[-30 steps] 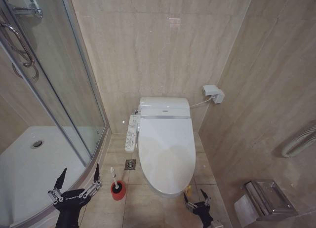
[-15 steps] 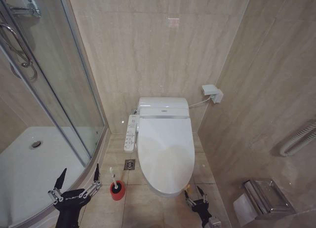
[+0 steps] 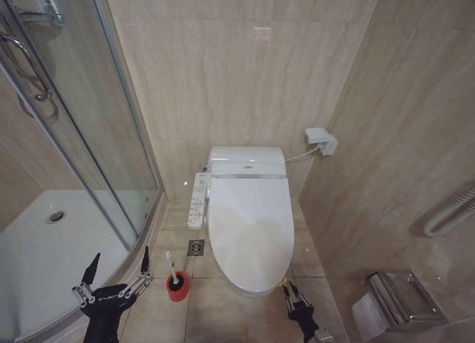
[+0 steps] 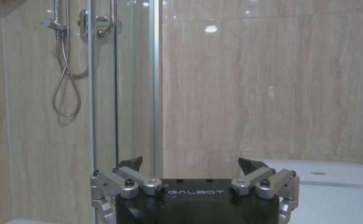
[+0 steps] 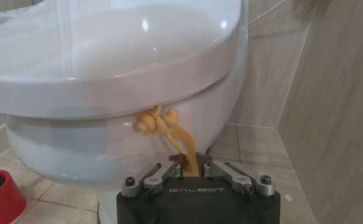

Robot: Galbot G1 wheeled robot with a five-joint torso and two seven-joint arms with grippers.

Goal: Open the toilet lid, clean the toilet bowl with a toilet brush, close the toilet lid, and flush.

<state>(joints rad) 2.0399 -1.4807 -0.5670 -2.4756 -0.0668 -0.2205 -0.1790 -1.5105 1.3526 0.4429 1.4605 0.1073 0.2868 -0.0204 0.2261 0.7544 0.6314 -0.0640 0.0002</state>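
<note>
Right gripper low beneath toilet lid, jaws clamped on yellow loop tag; left gripper parked, jaws apart.

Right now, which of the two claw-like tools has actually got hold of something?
The right tool, low at the toilet's front: it's pinching the yellow loop tag on the toilet lid. The left tool gapes open beside the shower.

R pincer has closed on yellow loop tag at toilet lid front edge.
</note>
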